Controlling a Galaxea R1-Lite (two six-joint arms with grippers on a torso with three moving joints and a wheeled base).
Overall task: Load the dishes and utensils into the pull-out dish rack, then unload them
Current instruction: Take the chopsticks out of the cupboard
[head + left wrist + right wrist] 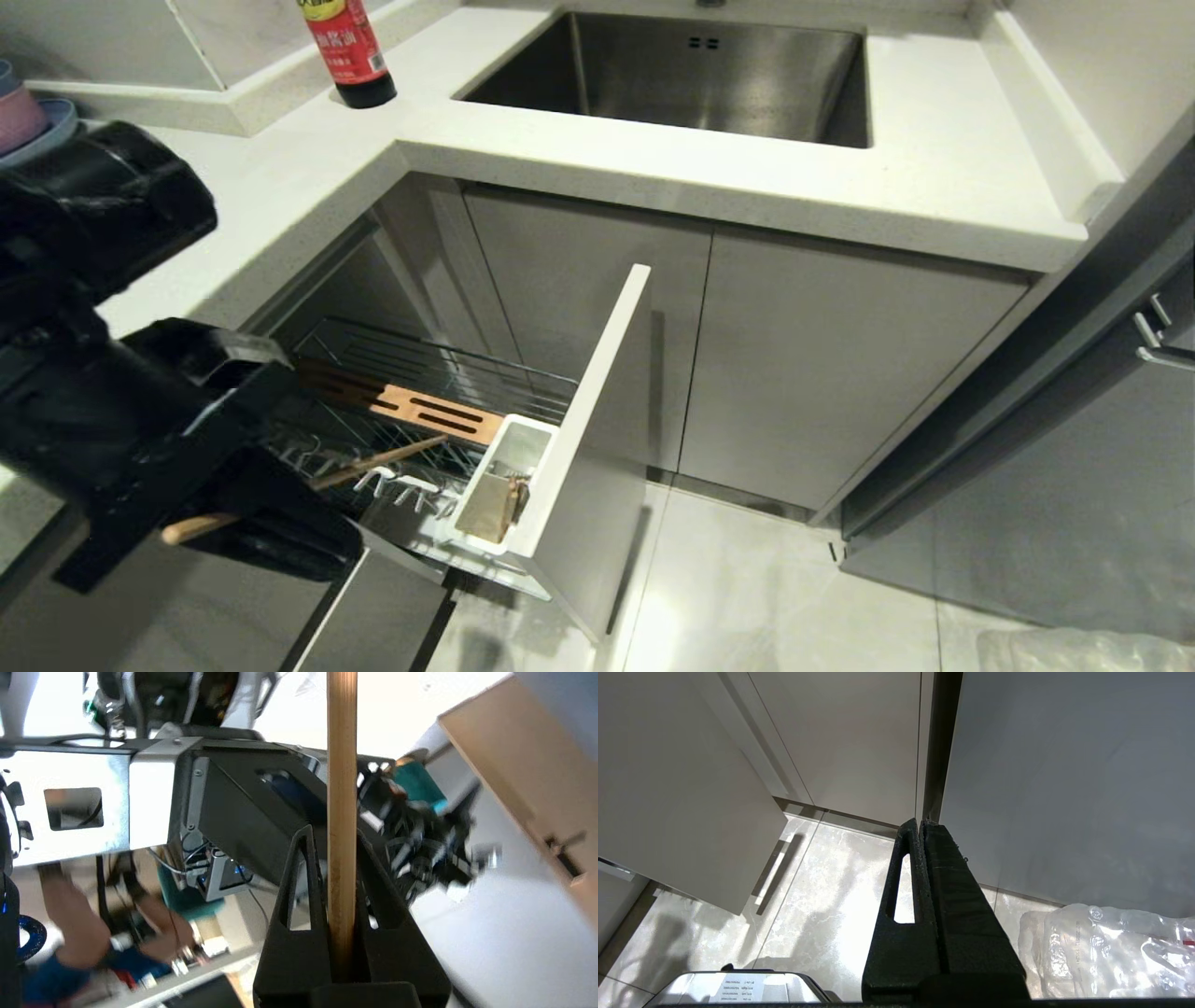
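The pull-out dish rack (pixel 439 369) stands open under the counter, with a slotted wooden board (pixel 431 412), a white caddy (pixel 505 474) and a pale front panel (pixel 597 401). My left gripper (pixel 271 509) hovers over the rack's near end, shut on a light wooden chopstick (pixel 383 459). It sticks out on both sides, its tip pointing toward the caddy. In the left wrist view the chopstick runs straight up between the black fingers (pixel 303 868) of the left gripper (pixel 333 831). My right gripper (pixel 920 822) is shut and empty, low over the floor. The dishes are on the counter.
A steel sink (pixel 681 70) is set in the white counter (pixel 560 154), with a dark sauce bottle (pixel 350 51) beside it. Stacked bowls on a blue plate (pixel 23 117) sit at the far left. A clear plastic bag (pixel 1111 952) lies on the tiled floor. A person's bare legs show behind my torso.
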